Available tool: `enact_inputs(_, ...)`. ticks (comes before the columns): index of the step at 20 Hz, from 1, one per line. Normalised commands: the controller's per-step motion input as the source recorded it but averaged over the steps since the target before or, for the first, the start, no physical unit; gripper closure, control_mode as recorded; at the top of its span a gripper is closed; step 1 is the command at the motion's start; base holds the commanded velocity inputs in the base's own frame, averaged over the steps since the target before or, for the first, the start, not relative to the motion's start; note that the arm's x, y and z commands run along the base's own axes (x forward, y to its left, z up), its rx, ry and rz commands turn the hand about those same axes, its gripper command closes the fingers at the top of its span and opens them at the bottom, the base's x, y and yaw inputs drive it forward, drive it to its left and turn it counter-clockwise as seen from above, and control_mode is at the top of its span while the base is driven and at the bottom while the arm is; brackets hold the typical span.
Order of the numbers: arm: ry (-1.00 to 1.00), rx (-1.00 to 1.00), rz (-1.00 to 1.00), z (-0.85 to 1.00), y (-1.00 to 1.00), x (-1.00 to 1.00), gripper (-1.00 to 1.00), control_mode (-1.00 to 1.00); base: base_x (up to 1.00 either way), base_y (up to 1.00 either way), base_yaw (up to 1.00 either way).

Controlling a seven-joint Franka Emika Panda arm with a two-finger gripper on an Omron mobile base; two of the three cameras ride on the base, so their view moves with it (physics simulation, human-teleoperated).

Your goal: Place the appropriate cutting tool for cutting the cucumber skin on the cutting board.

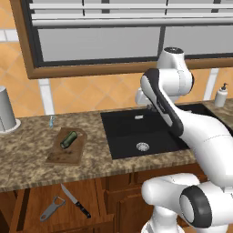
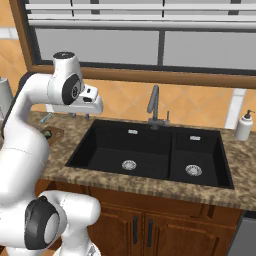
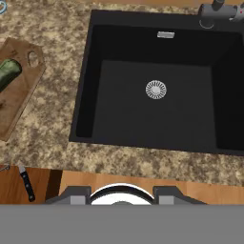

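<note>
Along the wall, under a wide window, runs a speckled stone bench with a black double sink set into it and a grey tap behind. The white arm reaches over the sink; its gripper hangs above the bench beside the basin's left edge, and I cannot tell whether it is released or clenched. Left of the sink, the board lies flat on the bench with the cucumber resting on its far half. Below the bench's front edge, in an open drawer, lies the knife, and just left of it the peeler, apart from the board. A soap bottle stands at the bench's right end.
</note>
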Motion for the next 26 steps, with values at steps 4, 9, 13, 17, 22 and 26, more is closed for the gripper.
enact_inputs(4, 0.00, 0.01, 0.00, -0.07, 0.02, -0.64, -1.00, -1.00, 0.00, 0.00, 0.00)
enact_inputs(9, 0.01, 0.01, 0.00, -0.38, 0.72, -1.00, -1.00, -1.00, 0.00, 0.00, 0.00)
enact_inputs(13, 0.09, 0.00, -0.07, -0.55, 1.00, -0.80, -1.00, -1.00, 0.00, 0.00, 0.00)
enact_inputs(17, 0.06, 0.09, 0.00, -0.62, 1.00, -0.94, -1.00, -1.00, 0.00, 0.00, 0.00)
enact_inputs(22, 0.05, 0.00, 0.00, -0.90, 1.00, -0.26, -1.00, -1.00, 0.00, 0.00, 0.00)
enact_inputs(26, 0.07, 0.00, -0.03, -0.84, 1.00, 0.27, -1.00, -1.00, 0.00, 0.00, 0.00)
